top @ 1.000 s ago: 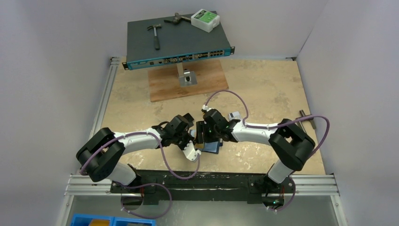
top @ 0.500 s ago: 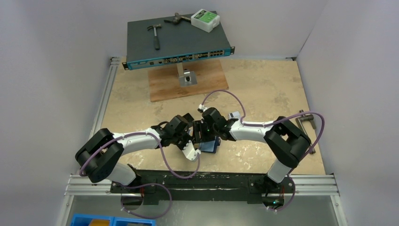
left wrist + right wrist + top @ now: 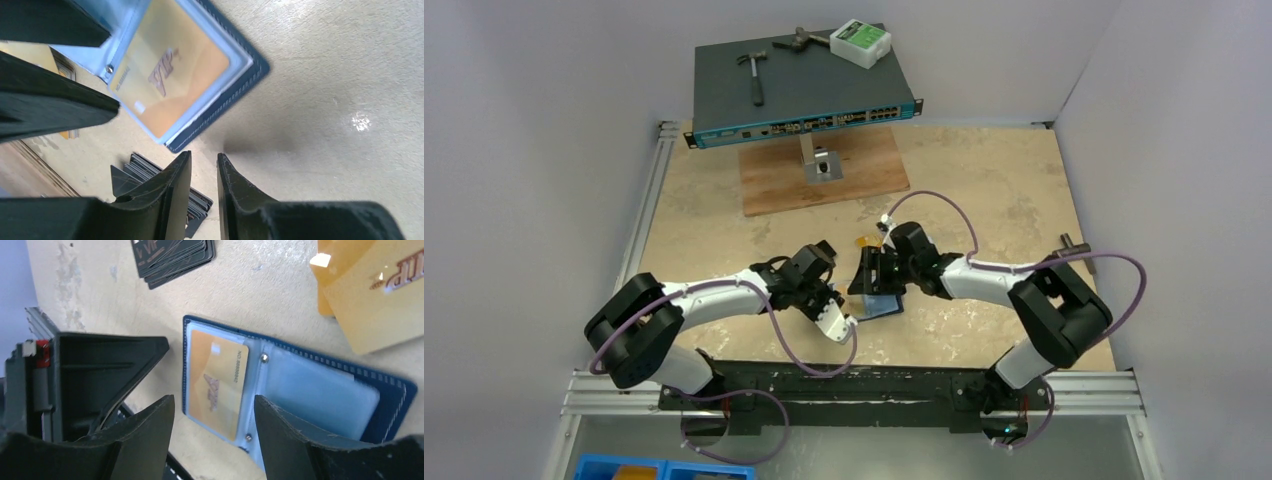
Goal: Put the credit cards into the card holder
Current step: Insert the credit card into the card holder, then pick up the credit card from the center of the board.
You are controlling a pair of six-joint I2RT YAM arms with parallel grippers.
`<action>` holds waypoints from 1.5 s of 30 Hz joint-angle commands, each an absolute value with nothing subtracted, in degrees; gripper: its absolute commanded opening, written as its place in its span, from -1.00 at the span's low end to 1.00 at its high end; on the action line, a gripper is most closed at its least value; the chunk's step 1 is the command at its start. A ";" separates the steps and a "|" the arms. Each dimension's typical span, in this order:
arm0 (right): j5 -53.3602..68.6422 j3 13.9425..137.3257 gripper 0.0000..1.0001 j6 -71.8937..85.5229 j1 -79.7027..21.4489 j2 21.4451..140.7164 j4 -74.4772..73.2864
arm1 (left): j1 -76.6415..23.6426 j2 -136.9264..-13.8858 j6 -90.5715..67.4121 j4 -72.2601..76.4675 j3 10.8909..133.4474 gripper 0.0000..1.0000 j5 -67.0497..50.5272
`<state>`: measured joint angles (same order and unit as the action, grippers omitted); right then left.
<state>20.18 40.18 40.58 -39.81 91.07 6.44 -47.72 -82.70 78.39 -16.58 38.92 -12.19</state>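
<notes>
Card holder (image 3: pixel 320 395), navy, folding, lying open and flat on the desk (image 3: pixel 984 190) close to its near edge, about midway between the left and right edges; one clear pocket already carries a gold card (image 3: pixel 217 382), the other pocket looks empty; judged light, soft and floppy, with slick sleeves, so likely to skid when a card is pushed in; best pinned at the stitched navy border or the studded spine, clear of the pocket mouths. Credit cards, remaining: loose gold cards (image 3: pixel 372 305) just beside the holder on its far-edge side, overlapping; black cards (image 3: pixel 172 255) in a fanned stack near the holder, partly hidden behind a finger in the left wrist view; judged thin, stiff, light and glossy, hard to lift off a flat top; best taken by a short edge where one overhangs its neighbour, pinched across both faces. Right gripper (image 3: pixel 214 410): jaws spread wide, holding nothing, hanging over the filled half of the holder with a finger to either side of the gold card; height above it cannot be told. Left gripper (image 3: pixel 204 187): jaws drawn almost together with only a narrow slit between, nothing in it, just beside a corner of the holder and not touching it.
</notes>
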 commanded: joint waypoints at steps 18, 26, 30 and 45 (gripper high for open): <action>8.60 43.63 0.25 34.55 -31.05 74.51 -8.27 | -34.34 -93.14 44.09 -67.49 78.81 0.61 -1.99; 4.53 47.32 0.51 30.13 -18.68 71.04 -16.37 | -27.02 -82.20 36.20 -62.01 77.69 1.00 12.46; 3.66 46.32 0.97 31.01 -16.03 69.61 -16.85 | -24.20 -71.18 29.40 -58.46 76.50 1.00 16.13; 3.61 36.45 0.98 30.24 -10.38 67.94 -13.84 | -23.80 -59.31 23.85 -66.16 71.62 1.00 2.65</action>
